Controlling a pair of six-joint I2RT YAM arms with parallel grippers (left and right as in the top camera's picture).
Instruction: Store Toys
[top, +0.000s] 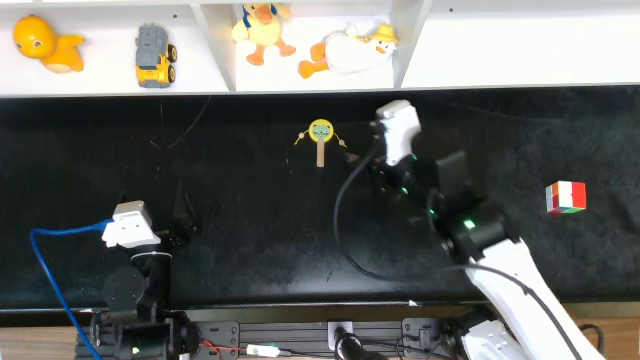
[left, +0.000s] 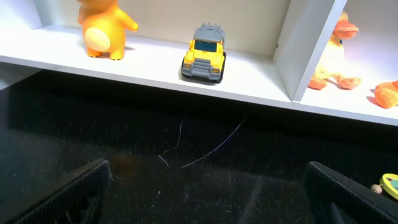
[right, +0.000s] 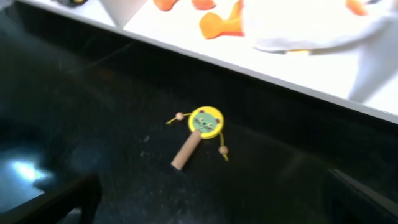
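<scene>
A small rattle drum (top: 320, 139) with a yellow-green face and a wooden handle lies on the black table, just in front of the white shelf (top: 500, 60). My right gripper (right: 214, 180) is open and empty, a short way from the rattle (right: 200, 132), which lies ahead between its fingers. A colourful cube (top: 566, 197) sits at the far right of the table. My left gripper (left: 208, 168) is open and empty low at the left (top: 183, 215), facing the shelf. On the shelf stand an orange duck (top: 45, 45), a yellow truck (left: 204, 53), a yellow plush duck (top: 263, 28) and a white plush duck (top: 350, 50).
White dividers (left: 308, 43) split the shelf into compartments. The rightmost compartment (top: 530, 40) holds nothing. A blue cable (top: 45, 260) loops by the left arm's base. The black table (top: 250, 220) is bare between the arms except for the rattle drum.
</scene>
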